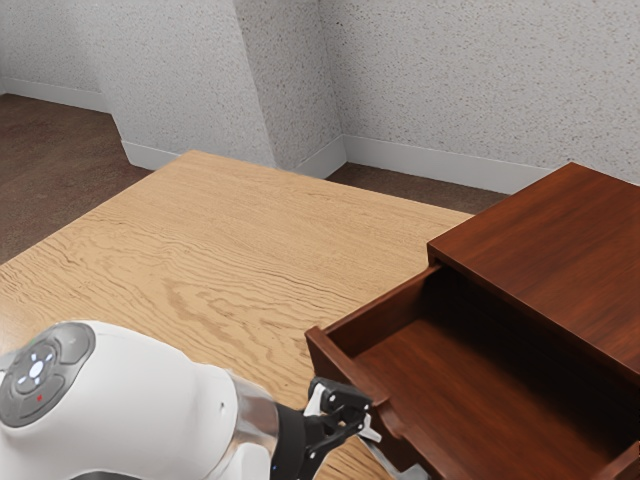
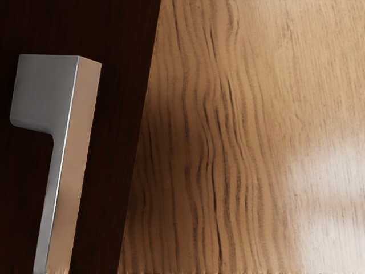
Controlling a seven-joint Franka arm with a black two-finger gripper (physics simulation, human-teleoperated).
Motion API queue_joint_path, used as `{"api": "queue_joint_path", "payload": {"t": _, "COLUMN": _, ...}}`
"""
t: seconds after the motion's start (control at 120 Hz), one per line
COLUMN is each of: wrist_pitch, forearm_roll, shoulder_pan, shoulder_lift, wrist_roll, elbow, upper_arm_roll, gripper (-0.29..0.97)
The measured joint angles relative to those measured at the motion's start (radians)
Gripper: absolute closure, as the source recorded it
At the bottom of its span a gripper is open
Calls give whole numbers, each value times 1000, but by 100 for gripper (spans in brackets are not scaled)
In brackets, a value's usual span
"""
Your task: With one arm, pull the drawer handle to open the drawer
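Hovering at the grey handle (image 2: 57, 171) of the open drawer (image 1: 345, 362), the claw (image 1: 345, 410), grip state unclear.

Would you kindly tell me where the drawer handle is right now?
The silver handle is on the dark drawer front, right by the gripper: at the exterior view's lower middle, on the open drawer's outer end, over the wooden table.

A plain, home-like room is suggested: speckled grey plaster walls (image 1: 480, 80), a white skirting board (image 1: 440, 162) and a dark brown wooden floor (image 1: 50, 170) are seen well beyond the tool (image 1: 362, 420), past the light oak worktop (image 1: 220, 250).
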Motion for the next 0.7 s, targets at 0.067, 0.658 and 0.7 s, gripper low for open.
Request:
{"api": "queue_joint_path", "payload": {"t": 0.067, "wrist_pitch": -1, "forearm_roll": 2, "shoulder_pan": -1, "shoulder_lift": -13, "wrist_roll": -4, "elbow": -11, "upper_arm_roll": -1, "gripper": 0}}
{"api": "queue_joint_path", "payload": {"t": 0.658, "wrist_pitch": 11, "forearm_roll": -2, "shoulder_pan": 2, "shoulder_lift": -64, "wrist_roll": -29, "elbow": -4, "upper_arm_roll": -14, "gripper": 6}}
{"api": "queue_joint_path", "payload": {"t": 0.7, "wrist_pitch": 7, "forearm_roll": -6, "shoulder_pan": 14, "shoulder_lift": -63, "wrist_roll": -32, "elbow": 11, "upper_arm_roll": -22, "gripper": 5}}
